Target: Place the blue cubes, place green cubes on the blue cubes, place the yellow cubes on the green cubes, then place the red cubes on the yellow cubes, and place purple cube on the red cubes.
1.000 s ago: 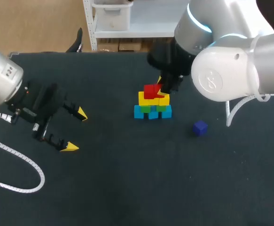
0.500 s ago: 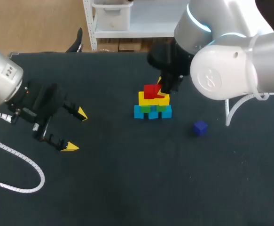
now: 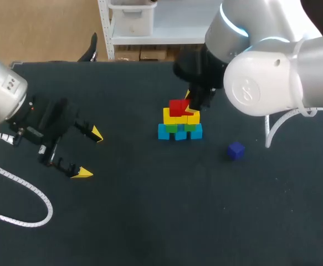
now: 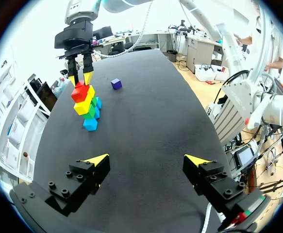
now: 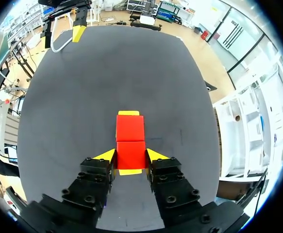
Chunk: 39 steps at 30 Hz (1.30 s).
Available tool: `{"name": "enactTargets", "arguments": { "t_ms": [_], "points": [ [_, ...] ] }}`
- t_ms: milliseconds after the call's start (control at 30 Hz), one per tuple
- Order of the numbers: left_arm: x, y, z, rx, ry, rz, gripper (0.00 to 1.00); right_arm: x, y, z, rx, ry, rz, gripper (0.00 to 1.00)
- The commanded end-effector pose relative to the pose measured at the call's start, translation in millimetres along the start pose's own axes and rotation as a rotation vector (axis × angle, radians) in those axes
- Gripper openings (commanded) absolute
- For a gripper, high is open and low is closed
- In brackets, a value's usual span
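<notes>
**Head and wrist views, red tier in progress.** Over the last second nothing shifts. The right claw [image 3: 189, 105] remains at the top of the stack, just toward 12 o'clock from the middle of the counter [image 3: 150, 221], and every cube keeps its place. In the right wrist view this claw is clenched on a red cube [image 5: 130, 147], both yellow tips against its opposite sides. A second red cube [image 5: 129, 127] touches it just ahead, and both sit on the yellow cubes [image 3: 175, 118]. Beneath these come the green cubes [image 3: 172, 128], then the blue cubes [image 3: 163, 132], which rest on the counter. The purple cube [image 3: 236, 150] lies alone at 4 o'clock of the stack, near it but apart. The left claw [image 3: 89, 153] hangs released and empty, well apart at 9 o'clock of the stack. The stillness suggests that the held red cube is seated and awaits release. Judged from the layers, only that letting-go and the purple cap are left.
</notes>
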<state>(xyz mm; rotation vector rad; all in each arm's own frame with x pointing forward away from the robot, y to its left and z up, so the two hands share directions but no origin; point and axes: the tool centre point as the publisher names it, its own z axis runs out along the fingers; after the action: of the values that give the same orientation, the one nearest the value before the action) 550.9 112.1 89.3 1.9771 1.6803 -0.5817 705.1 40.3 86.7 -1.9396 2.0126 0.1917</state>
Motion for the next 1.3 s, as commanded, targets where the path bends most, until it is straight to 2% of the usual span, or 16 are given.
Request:
{"name": "enactTargets", "arguments": {
  "t_ms": [33,133,500,533,567,600,767,900,1100,1300],
  "points": [
    [1.1,0.2,0,-0.001,-0.003,0.002,1.00,0,-1,0,-0.004,-0.002,-0.001,0.37],
    [1.1,0.2,0,-0.001,-0.003,0.002,1.00,0,0,0,-0.005,-0.002,-0.001,0.43],
    [1.1,0.2,0,-0.001,-0.003,0.002,1.00,0,0,0,-0.007,-0.004,-0.001,0.49],
    [1.1,0.2,0,-0.001,-0.003,0.002,1.00,-1,0,-1,-0.008,-0.006,-0.002,0.67],
    [1.1,0.2,0,-0.001,-0.003,0.002,1.00,-1,0,-2,-0.008,-0.008,-0.002,0.93],
    [1.1,0.2,0,-0.001,-0.003,0.002,1.00,-1,-1,-3,-0.005,-0.011,-0.002,1.00],
    [1.1,0.2,0,-0.001,-0.003,0.002,1.00,2,-2,-16,0.013,-0.054,0.014,1.00],
    [1.1,0.2,0,-0.001,-0.003,0.002,1.00,12,1,-33,0.022,-0.109,0.018,1.00],
    [1.1,0.2,0,-0.001,-0.003,0.002,1.00,33,9,-61,0.005,-0.142,-0.115,1.00],
    [1.1,0.2,0,-0.001,-0.003,0.002,1.00,55,20,-71,-0.055,-0.148,-0.277,1.00]
  ]
}}
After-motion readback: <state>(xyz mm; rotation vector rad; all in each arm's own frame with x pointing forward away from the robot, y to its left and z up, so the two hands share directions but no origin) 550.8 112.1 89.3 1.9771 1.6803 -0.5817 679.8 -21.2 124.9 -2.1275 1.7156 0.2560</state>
